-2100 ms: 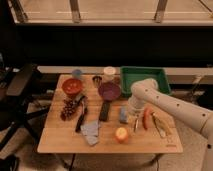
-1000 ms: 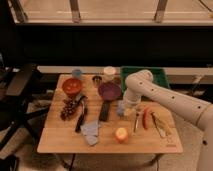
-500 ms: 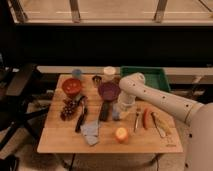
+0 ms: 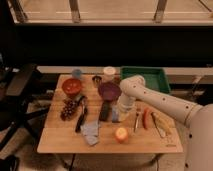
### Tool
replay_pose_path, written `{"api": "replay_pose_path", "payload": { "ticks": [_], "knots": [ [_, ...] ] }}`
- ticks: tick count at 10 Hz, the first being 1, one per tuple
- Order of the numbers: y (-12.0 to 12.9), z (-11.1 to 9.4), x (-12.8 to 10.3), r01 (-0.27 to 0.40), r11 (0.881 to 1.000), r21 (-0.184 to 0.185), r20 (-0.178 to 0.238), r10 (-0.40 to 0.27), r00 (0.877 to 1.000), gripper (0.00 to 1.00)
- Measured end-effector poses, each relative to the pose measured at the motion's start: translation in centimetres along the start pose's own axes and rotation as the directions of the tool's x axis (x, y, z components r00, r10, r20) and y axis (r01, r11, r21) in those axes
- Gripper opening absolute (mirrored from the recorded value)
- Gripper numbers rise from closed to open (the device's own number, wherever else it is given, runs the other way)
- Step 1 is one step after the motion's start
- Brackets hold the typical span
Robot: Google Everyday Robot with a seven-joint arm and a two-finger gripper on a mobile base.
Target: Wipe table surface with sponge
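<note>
Gripper (image 4: 123, 114) low at sponge (image 4: 115, 114) (grip state: cannot tell) | press flat, sweep bare table (image 4: 59, 141) slowly

Wooden table (image 4: 57, 142): bowl (image 4: 71, 86), grapes (image 4: 70, 107), cloth (image 4: 90, 133); hand (image 4: 120, 114) above.

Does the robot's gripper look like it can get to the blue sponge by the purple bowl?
Probably yes. The gripper hangs low right over the blue sponge, just in front of the purple bowl. Nothing looks to be between them; the dark tool lies beside the sponge, not on it.
</note>
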Motion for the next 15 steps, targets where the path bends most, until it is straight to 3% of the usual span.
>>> {"api": "replay_pose_path", "payload": {
  "ticks": [4,6,7,8,10,12,15],
  "knots": [
    [0.4,-0.1,0.3,-0.016,1.000,0.003,0.000,0.016,1.000,0.00],
    [1.6,-1.6,2.6,-0.079,0.996,0.036,-0.007,0.080,0.997,0.00],
    [1.7,-2.9,4.1,-0.109,0.991,0.071,-0.005,0.110,0.994,0.00],
    [1.5,-4.5,5.9,-0.149,0.983,0.107,0.002,0.149,0.989,0.00],
    [0.1,-6.0,7.5,-0.182,0.973,0.143,0.016,0.181,0.983,0.00],
    [-1.7,-5.7,7.6,-0.189,0.973,0.137,0.021,0.188,0.982,0.00],
    [-4.1,-5.0,5.6,-0.155,0.980,0.125,0.016,0.154,0.988,0.00]
  ]
}}
